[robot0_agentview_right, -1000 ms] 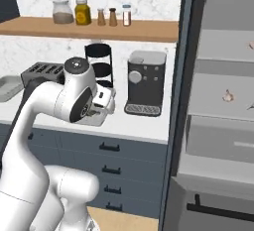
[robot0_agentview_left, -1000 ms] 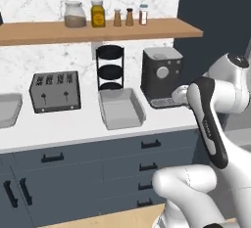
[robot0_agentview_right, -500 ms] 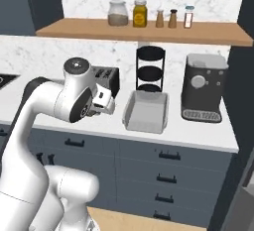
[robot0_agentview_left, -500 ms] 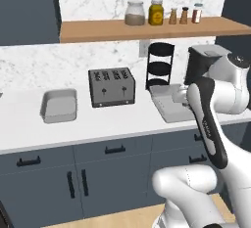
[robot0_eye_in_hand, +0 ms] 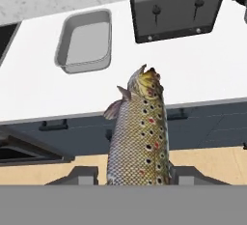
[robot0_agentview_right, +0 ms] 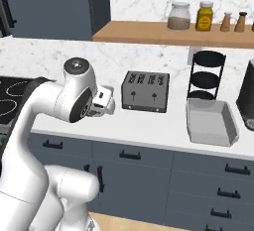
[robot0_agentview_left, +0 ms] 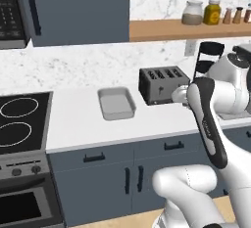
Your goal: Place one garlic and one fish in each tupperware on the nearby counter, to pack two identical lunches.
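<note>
My two-finger gripper (robot0_eye_in_hand: 138, 176) is clenched on a slender speckled grey-brown fish (robot0_eye_in_hand: 140, 137); in the hand view its body rises from between the two dark finger tips (robot0_eye_in_hand: 83, 175), head pointing away from the camera toward the counter edge. From the right base view the hand (robot0_agentview_right: 103, 102) hangs in front of the long white countertop (robot0_agentview_right: 149, 128), to the left of the dark grey four-slot toaster (robot0_agentview_right: 146, 91), though the fish itself is too small for me to make out there.

One shallow light-grey rectangular tupperware tray (robot0_agentview_left: 116, 103) sits on the counter between the black stove top (robot0_agentview_left: 22, 122) and the toaster (robot0_agentview_left: 163, 84); in the hand view the same tray (robot0_eye_in_hand: 85, 41) lies beyond and left of the fish's head, and I see nothing inside it. The second light-grey tray (robot0_agentview_right: 211, 122) rests to the right of the toaster, just in front of the black three-tier round rack (robot0_agentview_right: 206, 74). Jars stand on the wooden wall shelf (robot0_agentview_right: 168, 32) above.
</note>
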